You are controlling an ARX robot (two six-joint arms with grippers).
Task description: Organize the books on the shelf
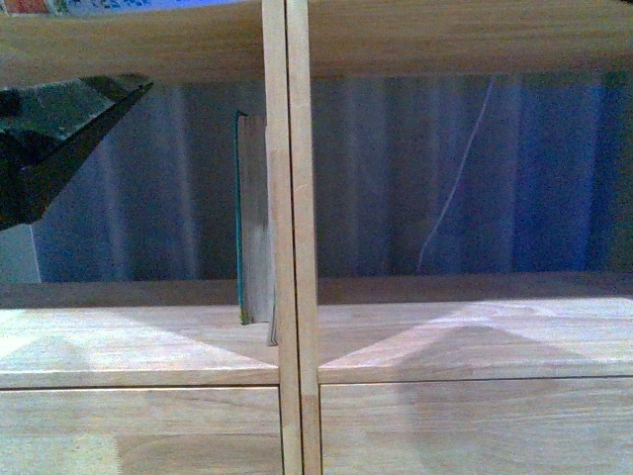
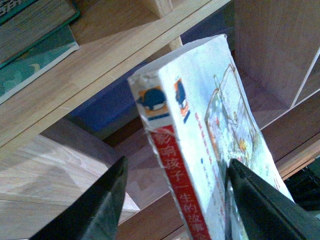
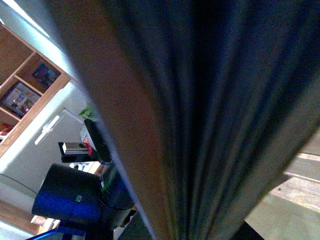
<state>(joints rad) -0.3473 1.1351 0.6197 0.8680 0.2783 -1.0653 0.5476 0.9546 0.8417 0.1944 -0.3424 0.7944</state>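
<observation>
While the teal book point(image 1: 252, 218) already stands upright in the shelf point(image 1: 287, 59), the white paperback point(image 2: 200, 100) is not yet placed, so I judge the task about half done. The teal book stands at the right edge of the left compartment's counter point(image 1: 119, 346), against the central divider and set back from the front edge.

The paperback has a red spine with white lettering. It hangs tilted between the left arm's jaws, in front of the shelving. One finger point(image 2: 265, 205) lies against its cover. Beside the other finger point(image 2: 95, 205) a strip of bare wood shows next to the spine. The jaws stand apart around the book, and I cannot tell whether they clamp it lower down. The right arm's jaws appear in no view.

What remains, by my reading, is to stand the paperback on the counter beside the teal book. A stack of flat books point(image 2: 30, 35) lies on a higher board.

The counter is pale wood crossed by light patches, with drawer fronts point(image 1: 138, 426) below its front edge. Through the open back hang a bluish pleated curtain point(image 1: 554, 168) and a thin pale cable point(image 1: 455, 178). The right wrist view is filled with dark folds, with a white wall and wall shelving point(image 3: 25, 85) beyond.
</observation>
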